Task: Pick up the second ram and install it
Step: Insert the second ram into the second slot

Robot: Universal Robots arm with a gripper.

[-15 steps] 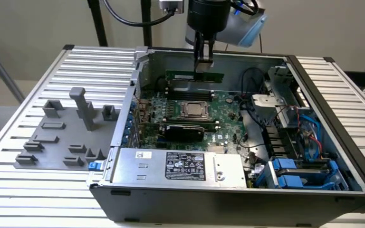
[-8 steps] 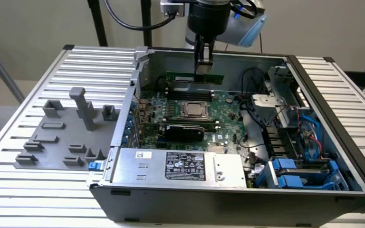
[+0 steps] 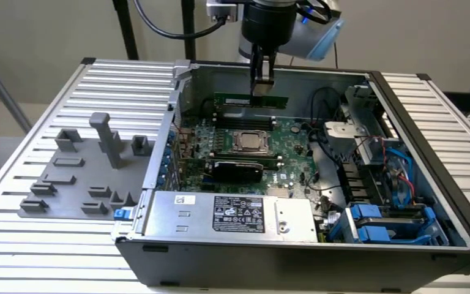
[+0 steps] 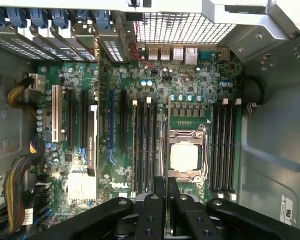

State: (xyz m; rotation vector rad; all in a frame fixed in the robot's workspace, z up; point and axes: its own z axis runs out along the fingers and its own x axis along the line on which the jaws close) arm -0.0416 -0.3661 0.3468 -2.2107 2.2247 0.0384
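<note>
1. Far left, the table (image 3: 22, 245) carries a set of grey holder blocks (image 3: 108, 141). They stand well apart from the work, and no green stick is seen in them.

2. Beside them the computer case (image 3: 300, 263) lies on its side with the open face up. This probably gives the arm a straight drop onto the motherboard (image 3: 292, 144).

3. The ram stick (image 3: 233, 99) hangs level at the far side of the case. It is above the far memory slots (image 3: 243, 115) and beyond the processor socket (image 3: 251, 142). Its long edge runs in line with those slots, which suits a downward press into one of them. It appears to sit just above the slots rather than seated in one, but contact cannot be ruled out from the exterior view.

4. The tool (image 3: 261, 86) comes down from above and pinches the stick right of its middle, on the upper edge. This leaves the lower contact edge free. In the wrist view the fingers (image 4: 159, 200) are drawn close together, with only a thin gap between them.

5. At the near wall is the power supply (image 3: 235, 214). At the near right is the drive bay (image 3: 382, 223) with blue fittings. Both are well clear of the tool.
</note>
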